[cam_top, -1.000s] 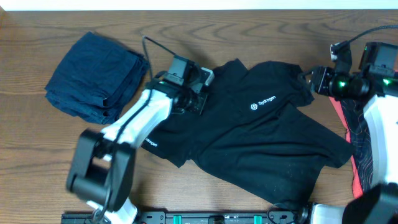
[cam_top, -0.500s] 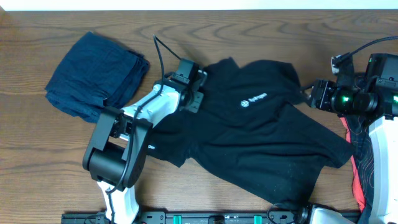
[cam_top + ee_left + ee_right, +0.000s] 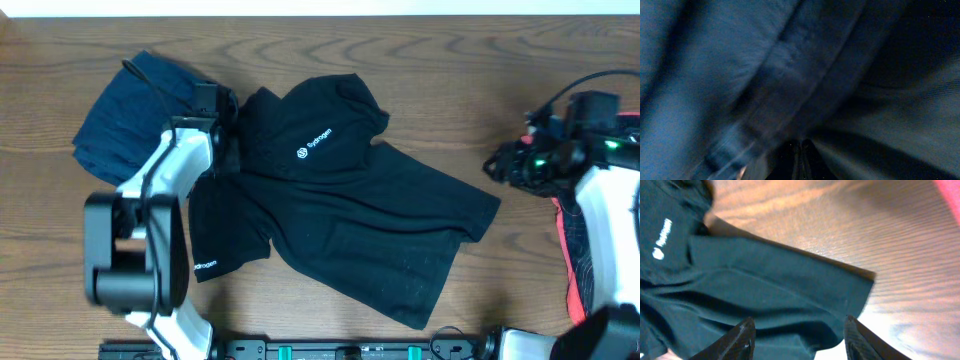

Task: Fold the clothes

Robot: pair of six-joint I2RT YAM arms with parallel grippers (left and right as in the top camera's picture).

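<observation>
1. The black shirt lies spread out, logo up, on the middle of the table.
2. My left gripper is pinched tight on the shirt's edge beside the navy pile.
3. My right gripper hangs just off the shirt's opposite side, fingers apart, holding nothing.
4. Beyond it lies a coral-patterned garment.

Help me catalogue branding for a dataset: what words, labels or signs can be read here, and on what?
"Sydrogen" (small, tilted, so not certain): white chest logo on the black short-sleeved fabric shirt.
White sleeve-hem print on the same shirt: too small to read.
Nothing else legible.
</observation>
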